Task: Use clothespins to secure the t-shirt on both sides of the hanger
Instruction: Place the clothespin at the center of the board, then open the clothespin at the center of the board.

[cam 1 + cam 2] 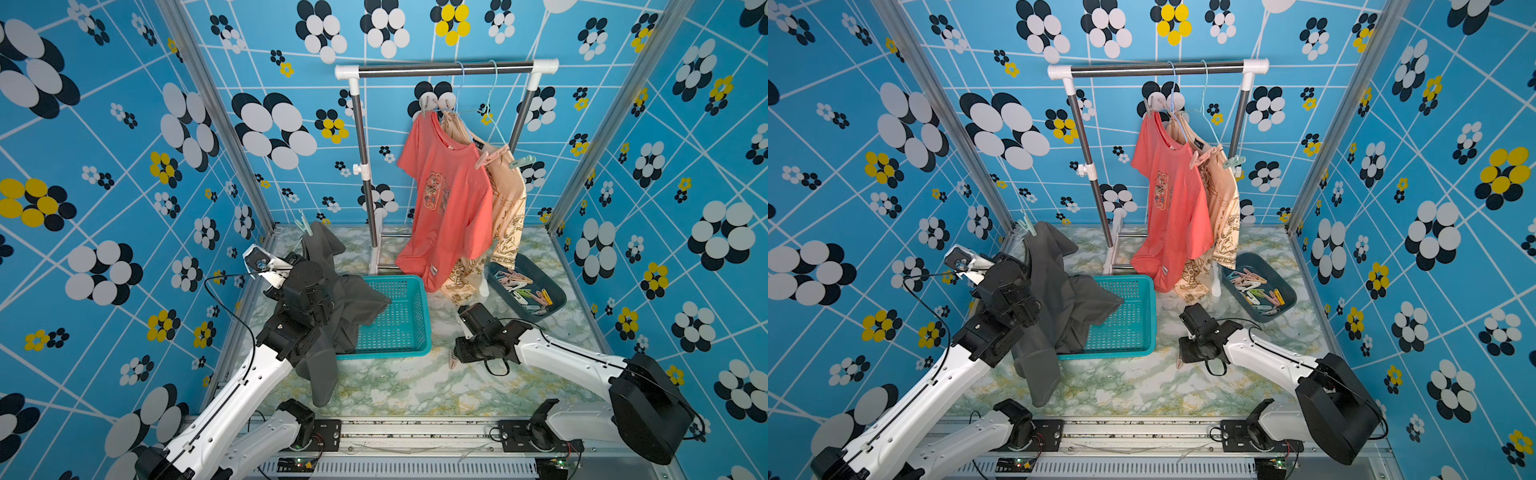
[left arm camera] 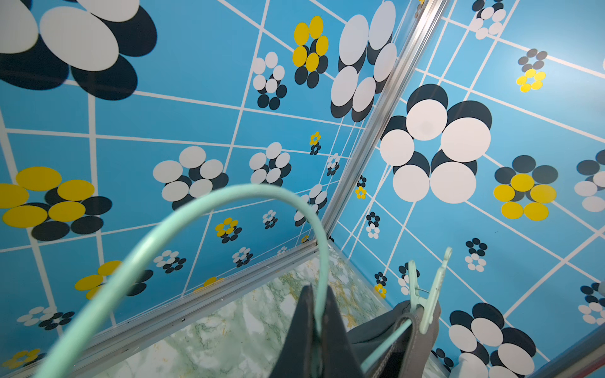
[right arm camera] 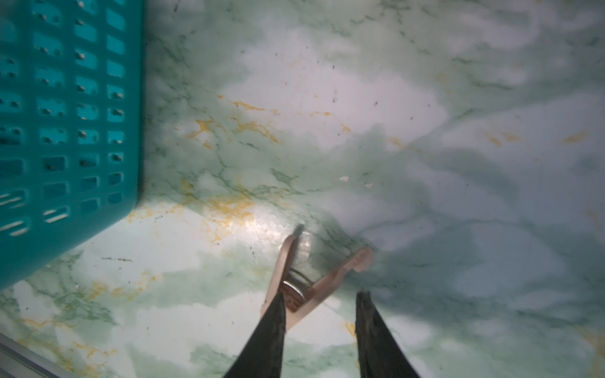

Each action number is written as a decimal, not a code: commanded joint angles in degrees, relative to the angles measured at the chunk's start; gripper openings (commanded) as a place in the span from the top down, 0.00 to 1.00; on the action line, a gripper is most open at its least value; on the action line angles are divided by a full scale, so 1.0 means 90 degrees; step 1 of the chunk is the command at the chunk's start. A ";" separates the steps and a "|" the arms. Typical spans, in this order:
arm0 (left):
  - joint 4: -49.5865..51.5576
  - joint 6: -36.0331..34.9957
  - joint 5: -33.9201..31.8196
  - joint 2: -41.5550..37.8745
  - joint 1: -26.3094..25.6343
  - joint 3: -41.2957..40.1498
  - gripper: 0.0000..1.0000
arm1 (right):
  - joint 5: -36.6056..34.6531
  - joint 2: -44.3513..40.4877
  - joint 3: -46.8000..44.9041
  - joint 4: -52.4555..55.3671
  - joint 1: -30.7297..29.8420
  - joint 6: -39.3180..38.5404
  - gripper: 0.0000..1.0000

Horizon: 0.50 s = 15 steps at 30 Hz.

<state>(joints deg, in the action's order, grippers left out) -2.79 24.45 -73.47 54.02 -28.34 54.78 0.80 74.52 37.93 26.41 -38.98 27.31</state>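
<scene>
L gripper (image 2: 318, 294) is clenched on the thin mint-green wire hanger (image 2: 196, 209), fingers pinching the wire just below the hook. The dark grey cotton t-shirt (image 1: 332, 291) hangs on that hanger, draping beside the L arm & spilling into the teal perforated plastic basket (image 1: 427, 324). One mint-green plastic clothespin (image 2: 432, 291) is clipped on a shoulder of the grey tee, over the hanger wire.

R gripper (image 3: 322, 294) is low over the green-white marble-look tabletop (image 1: 395, 382), jaws parted, w/ a beige-pink plastic clothespin (image 3: 340, 270) between them. The pin touches one finger and the other finger stands clear of it. It looks to be lying on the table, tho the blur makes that hard to confirm.

Spare pastel clothespins (image 1: 525, 289) sit in the dark blue oval plastic tray (image 1: 559, 301), near the R arm. Behind, a coral tee (image 1: 449, 199) & a beige printed tee (image 1: 509, 208) hang pinned on the steel garment rack (image 1: 444, 70)
</scene>
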 commanded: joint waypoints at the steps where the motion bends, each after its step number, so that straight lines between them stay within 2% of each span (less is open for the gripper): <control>1: -0.0019 0.0068 -0.0050 -0.0046 0.0063 -0.0033 1.00 | -0.0562 -0.0369 0.0288 0.0772 -0.0033 0.0307 0.58; 3: -0.0021 0.0076 -0.0052 -0.0037 0.0065 -0.0033 1.00 | -0.0813 -0.0408 0.0402 0.1158 -0.0029 0.0526 0.55; 5: -0.0020 0.0068 -0.0059 -0.0044 0.0063 -0.0033 1.00 | -0.0719 -0.0391 0.0430 0.1252 -0.0029 0.0826 0.52; 10: -0.0024 0.0062 -0.0082 -0.0035 0.0063 -0.0042 1.00 | -0.0151 -0.0160 0.0241 0.0607 -0.0029 0.1528 0.51; 15: -0.0050 0.0030 -0.0110 -0.0045 0.0063 -0.0050 1.00 | -0.0026 0.0357 0.0420 0.0307 -0.0063 0.1712 0.49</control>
<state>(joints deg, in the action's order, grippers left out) -2.79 24.45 -73.49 54.04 -28.34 54.78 -0.82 75.35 40.64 30.59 -39.03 39.79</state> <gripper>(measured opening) 0.072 0.506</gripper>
